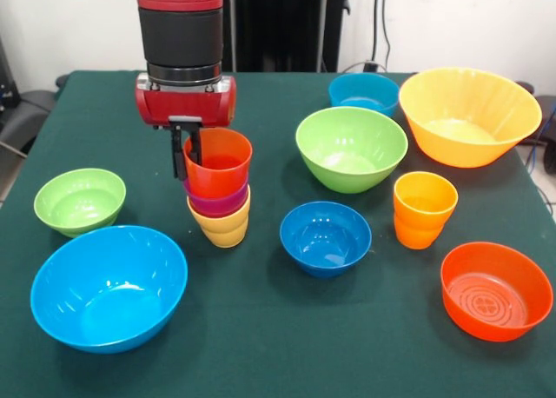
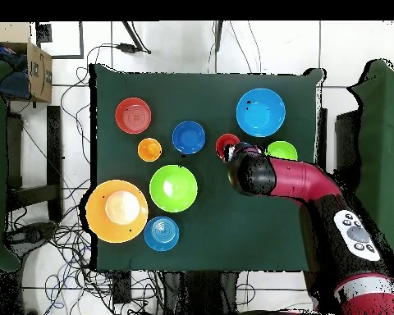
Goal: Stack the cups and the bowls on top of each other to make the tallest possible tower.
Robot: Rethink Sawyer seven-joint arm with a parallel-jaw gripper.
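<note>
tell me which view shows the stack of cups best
The front view: the stack of cups shows red-orange over purple over yellow, with the claw at the top cup's rim. Overhead, only the top cup's red mouth shows, partly covered by the arm.

Tower [image 1: 219, 189] of nested cups mid-table, gripper [image 1: 191, 142] apparently at its rim, bowls [image 1: 327, 236] scattered around
</note>
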